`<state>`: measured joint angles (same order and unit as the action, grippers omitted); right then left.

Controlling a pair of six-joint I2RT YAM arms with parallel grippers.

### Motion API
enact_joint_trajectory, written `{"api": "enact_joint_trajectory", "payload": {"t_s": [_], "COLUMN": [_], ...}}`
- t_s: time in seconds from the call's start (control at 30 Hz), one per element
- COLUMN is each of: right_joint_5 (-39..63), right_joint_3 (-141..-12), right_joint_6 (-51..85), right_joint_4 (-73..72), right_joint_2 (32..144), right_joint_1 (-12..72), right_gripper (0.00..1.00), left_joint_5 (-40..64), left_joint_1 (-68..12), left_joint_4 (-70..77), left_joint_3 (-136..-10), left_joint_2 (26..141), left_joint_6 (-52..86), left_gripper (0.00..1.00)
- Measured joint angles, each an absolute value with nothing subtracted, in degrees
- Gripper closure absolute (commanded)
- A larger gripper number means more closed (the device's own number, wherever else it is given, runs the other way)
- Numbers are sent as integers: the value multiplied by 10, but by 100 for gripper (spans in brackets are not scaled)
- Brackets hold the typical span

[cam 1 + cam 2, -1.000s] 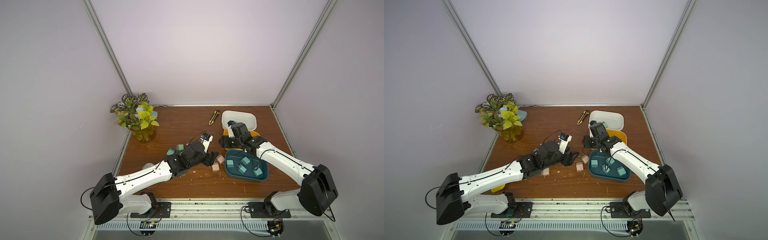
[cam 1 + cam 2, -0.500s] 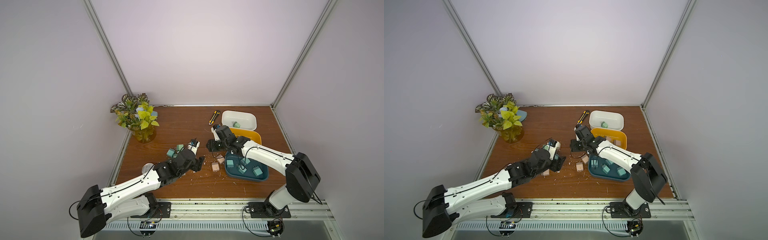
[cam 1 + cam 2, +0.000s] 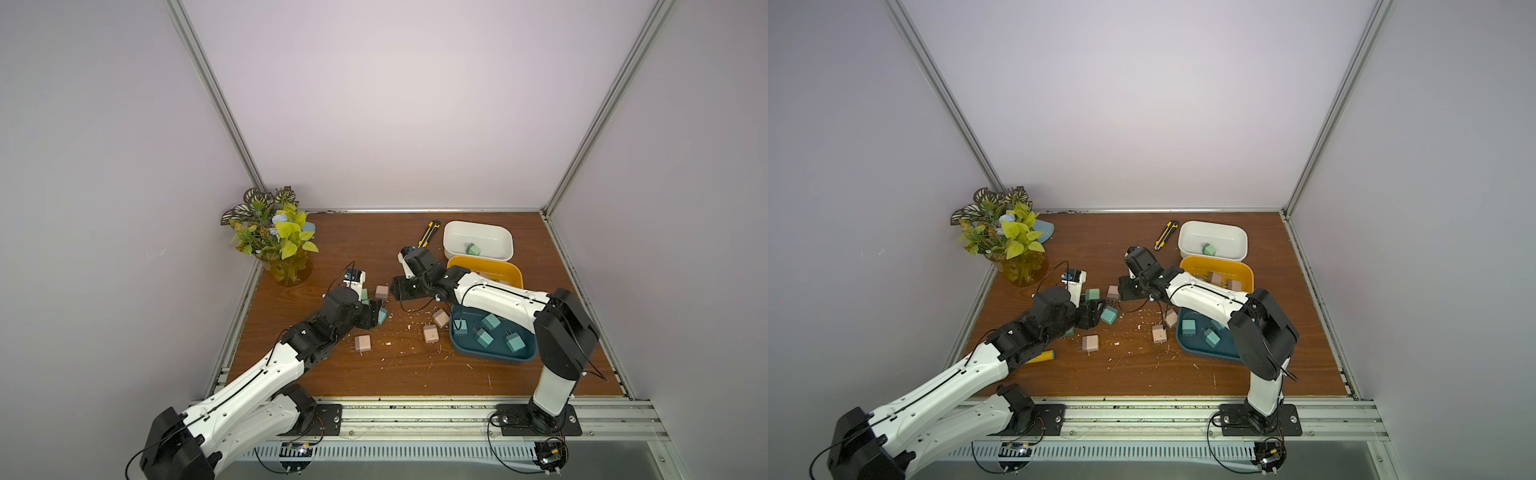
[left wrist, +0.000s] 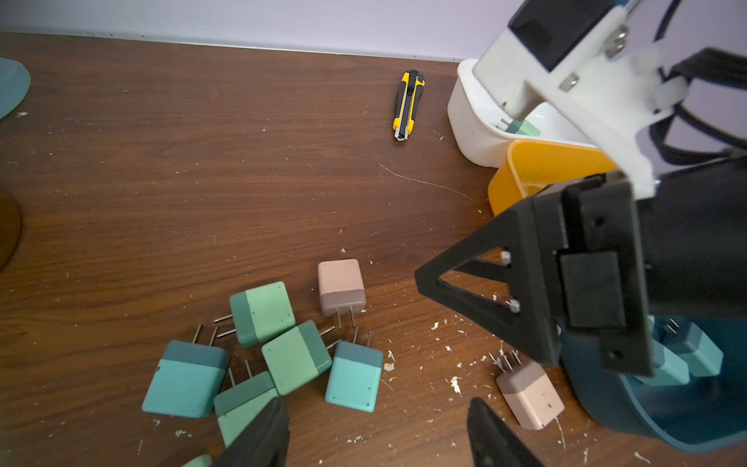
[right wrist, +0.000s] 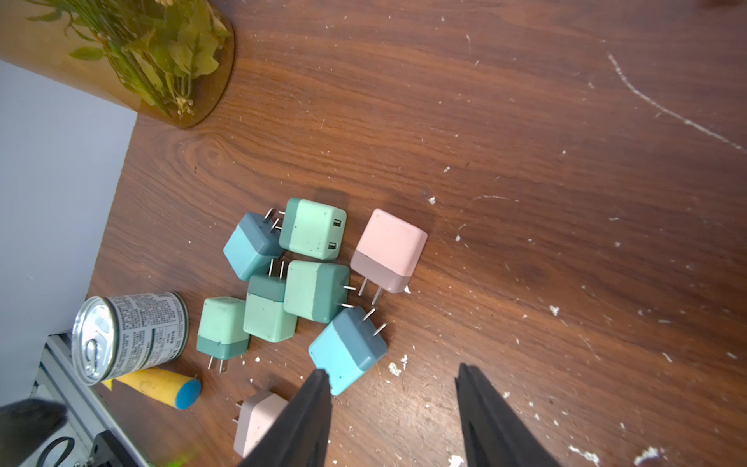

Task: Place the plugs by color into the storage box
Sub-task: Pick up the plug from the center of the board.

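Observation:
A heap of mint and teal plugs [image 5: 315, 291] lies left of the table's middle, with pink plugs [image 3: 362, 343] scattered around it. My left gripper [image 4: 378, 408] is open and holds nothing, just short of a teal plug [image 4: 355, 376]. My right gripper [image 5: 392, 372] is open and empty too, facing the heap from the other side; its fingertips are well above the table. The storage box is three bins: white [image 3: 478, 223] holding a mint plug [image 3: 473, 249], yellow [image 3: 482, 259] holding pink plugs [image 3: 1217, 277], and teal [image 3: 490, 356] holding teal plugs [image 3: 490, 322].
A yellow-black utility knife [image 3: 428, 235] lies behind the right gripper. A plant in an amber vase [image 3: 286, 266] stands at the back left. A tin can [image 5: 129, 335] and a yellow stick with a blue tip [image 5: 161, 388] lie by the left edge. White crumbs litter the wood.
My right arm has swung left from over the bins down to the heap. My left arm has drawn back toward the front left, uncovering plugs, and its jaws have widened a little.

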<state>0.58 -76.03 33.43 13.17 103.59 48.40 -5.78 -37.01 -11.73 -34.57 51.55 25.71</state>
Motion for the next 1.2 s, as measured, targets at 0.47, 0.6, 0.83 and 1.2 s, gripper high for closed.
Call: {"api": "enact_joint_trajectory", "payload": {"t_s": [0.47,0.6,0.83,1.2], "right_joint_5": [-12,-14,-13,-13], "right_joint_3": [-832,-845,-857,-924], "right_joint_6": [321,316,310,309], "right_joint_4": [173,180,185,201], "right_joint_2": [1084,1099,1125,1195], "right_joint_1": [491,491,491,503], "right_gripper": [44,44,37,31], "left_joint_5": [-55,-60,-56,-52], "left_joint_1": [-359,-356,-343,-340], "left_joint_4": [-154,-162,-163,-163], "left_joint_3": [-342,-350,-350,-349], "left_joint_2": [490,496,500,492], "left_joint_6": [217,203,197,196], "left_gripper": [27,27,28,27]}}
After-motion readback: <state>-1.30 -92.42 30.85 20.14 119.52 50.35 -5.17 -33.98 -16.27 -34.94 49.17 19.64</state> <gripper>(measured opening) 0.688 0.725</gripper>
